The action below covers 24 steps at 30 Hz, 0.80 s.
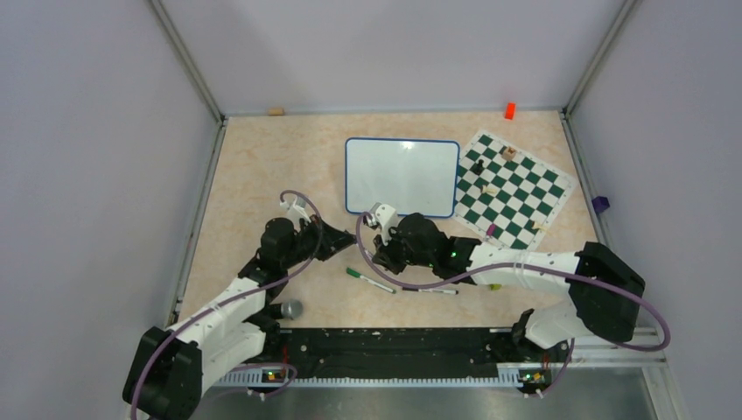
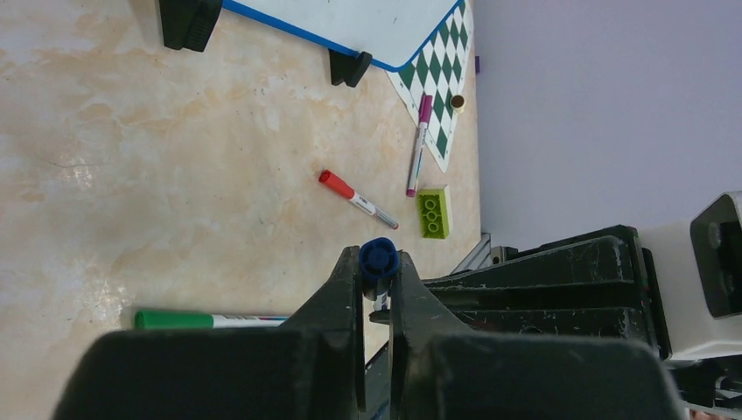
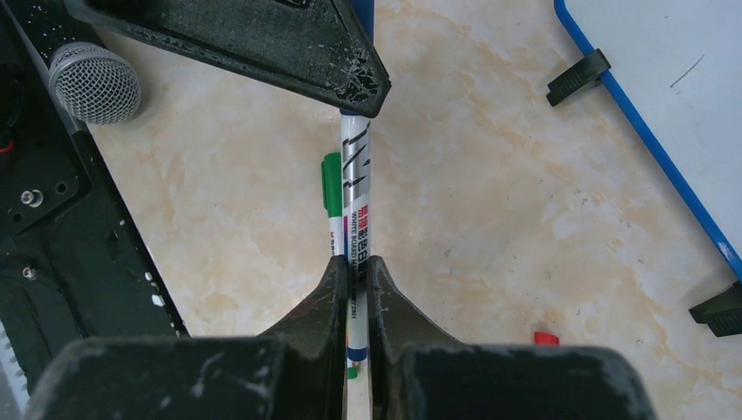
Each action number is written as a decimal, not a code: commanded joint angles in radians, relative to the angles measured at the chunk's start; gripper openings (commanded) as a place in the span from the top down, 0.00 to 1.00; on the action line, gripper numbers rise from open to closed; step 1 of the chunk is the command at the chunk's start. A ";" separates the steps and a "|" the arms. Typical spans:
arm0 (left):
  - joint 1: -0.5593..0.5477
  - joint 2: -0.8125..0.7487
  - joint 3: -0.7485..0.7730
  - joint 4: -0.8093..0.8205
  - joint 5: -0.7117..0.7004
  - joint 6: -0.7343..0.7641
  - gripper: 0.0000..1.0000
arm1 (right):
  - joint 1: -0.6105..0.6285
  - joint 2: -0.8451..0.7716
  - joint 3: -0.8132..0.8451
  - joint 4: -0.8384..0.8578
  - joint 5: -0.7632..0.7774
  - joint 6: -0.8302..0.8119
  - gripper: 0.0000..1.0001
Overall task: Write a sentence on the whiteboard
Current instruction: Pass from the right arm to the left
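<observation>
The whiteboard [image 1: 402, 175] lies flat at the back middle of the table, its blue-framed white face blank, with no sentence on it. Its edge and black feet also show in the left wrist view [image 2: 350, 22] and the right wrist view [image 3: 682, 70]. In front of it the two grippers meet tip to tip. My right gripper [image 3: 354, 262] is shut on the white barrel of a blue whiteboard marker [image 3: 354, 175]. My left gripper [image 2: 379, 262] is shut on that marker's blue cap [image 2: 379, 254], at the barrel's far end.
A green marker [image 1: 367, 280] lies just below the grippers, and a red marker [image 2: 354, 197], a purple marker [image 2: 418, 144] and a green brick [image 2: 433, 213] lie to the right. The chess mat [image 1: 516, 188] sits right of the board. A microphone [image 1: 289, 309] rests near the left base.
</observation>
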 commanded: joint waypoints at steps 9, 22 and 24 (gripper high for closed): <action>-0.008 -0.033 0.010 0.077 -0.002 -0.087 1.00 | -0.014 -0.127 -0.031 0.154 0.009 0.134 0.24; -0.003 -0.093 0.009 0.308 -0.066 -0.405 1.00 | -0.085 -0.300 -0.230 0.600 0.011 0.556 0.24; -0.004 -0.096 0.023 0.303 -0.066 -0.411 1.00 | -0.086 -0.289 -0.210 0.583 0.015 0.578 0.25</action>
